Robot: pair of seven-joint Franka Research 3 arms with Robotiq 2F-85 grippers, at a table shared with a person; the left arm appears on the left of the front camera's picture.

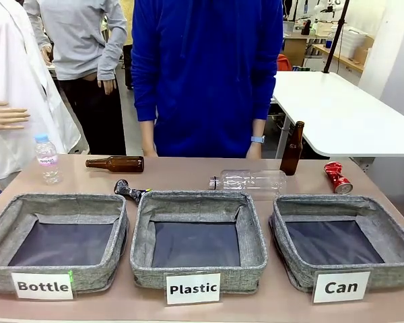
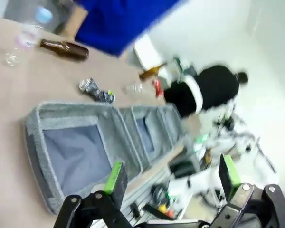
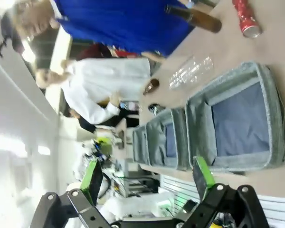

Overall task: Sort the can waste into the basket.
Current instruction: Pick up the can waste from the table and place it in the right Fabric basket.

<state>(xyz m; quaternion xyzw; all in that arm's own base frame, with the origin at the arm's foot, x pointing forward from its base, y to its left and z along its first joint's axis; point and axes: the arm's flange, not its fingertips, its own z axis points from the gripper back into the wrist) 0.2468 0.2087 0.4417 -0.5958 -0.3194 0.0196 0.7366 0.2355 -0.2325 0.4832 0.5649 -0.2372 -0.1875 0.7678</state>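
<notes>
1. Right gripper (image 3: 147,175): spread wide, gripping nothing, hanging on the near side of the basket row. Left gripper (image 2: 172,174): likewise parted and empty.
2. Can basket (image 1: 323,200): at the row's right end, nothing inside yet. Plastic basket (image 1: 198,196) in the middle, Bottle basket (image 1: 60,200) on the left.
3. Red can (image 1: 337,177): on the table just past the middle of the Can basket's far edge, long axis slanting far-left to near-right. Straight beyond that basket from the right jaws, so probably the right arm's pick.
4. Dark can (image 1: 128,190): by the far corners of the Bottle and Plastic baskets, nearer the left arm, well apart from the Can basket.
5. Clear plastic bottle (image 1: 250,180) lying flat and upright brown bottle (image 1: 292,149) left of the red can; the upright one looks easy to topple.
6. Farther left, lying brown bottle (image 1: 116,163) and small water bottle (image 1: 47,159).
</notes>
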